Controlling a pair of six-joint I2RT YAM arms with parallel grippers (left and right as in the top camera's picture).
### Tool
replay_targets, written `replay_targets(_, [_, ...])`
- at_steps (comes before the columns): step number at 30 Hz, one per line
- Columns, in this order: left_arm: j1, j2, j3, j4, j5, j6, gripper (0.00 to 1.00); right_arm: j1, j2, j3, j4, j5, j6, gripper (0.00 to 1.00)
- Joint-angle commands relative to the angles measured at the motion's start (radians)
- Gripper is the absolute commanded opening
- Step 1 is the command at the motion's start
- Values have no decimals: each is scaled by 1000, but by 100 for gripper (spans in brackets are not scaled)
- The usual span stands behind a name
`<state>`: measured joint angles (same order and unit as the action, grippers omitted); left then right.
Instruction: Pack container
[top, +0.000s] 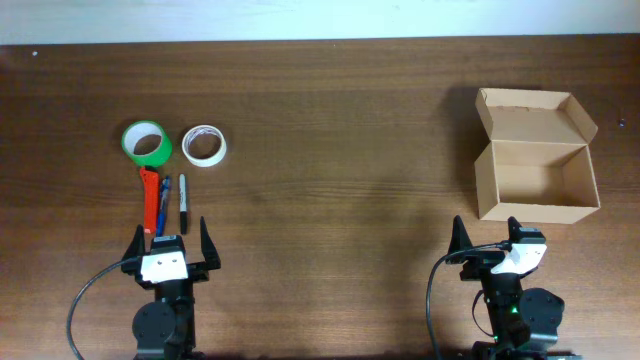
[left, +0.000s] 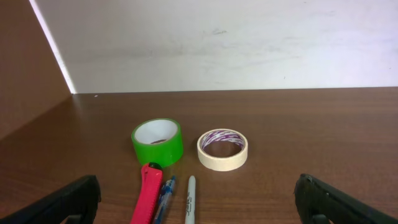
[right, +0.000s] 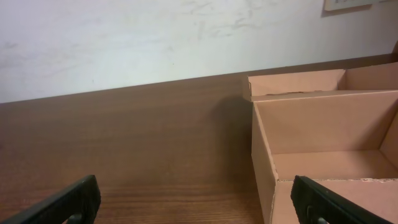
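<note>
Progress nil: box (top: 536, 210) far right, lid open, empty; green tape (top: 147, 143), white tape (top: 204, 145), cutter (top: 150, 200), pen (top: 164, 193), marker (top: 183, 196) far left, unpacked; left gripper (top: 171, 248), right gripper (top: 487, 240) both spread, holding nothing.

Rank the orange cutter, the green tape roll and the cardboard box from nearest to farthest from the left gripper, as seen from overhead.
1. The orange cutter, lying just ahead of the left gripper.
2. The green tape roll, farther out, beyond the cutter's far end.
3. The cardboard box, far across the table on the right side.
</note>
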<state>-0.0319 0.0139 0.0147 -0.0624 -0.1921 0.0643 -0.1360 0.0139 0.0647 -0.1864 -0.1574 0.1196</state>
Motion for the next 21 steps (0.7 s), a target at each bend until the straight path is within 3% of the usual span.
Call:
replay_targets(1, [-4,-8,-6,0,-8,13,99,5,-11,-8,0,12,-4,99])
replay_targets(21, [-4,-6,-6,-2,-6,12,100,5,-9,-9,1,12,-3,99])
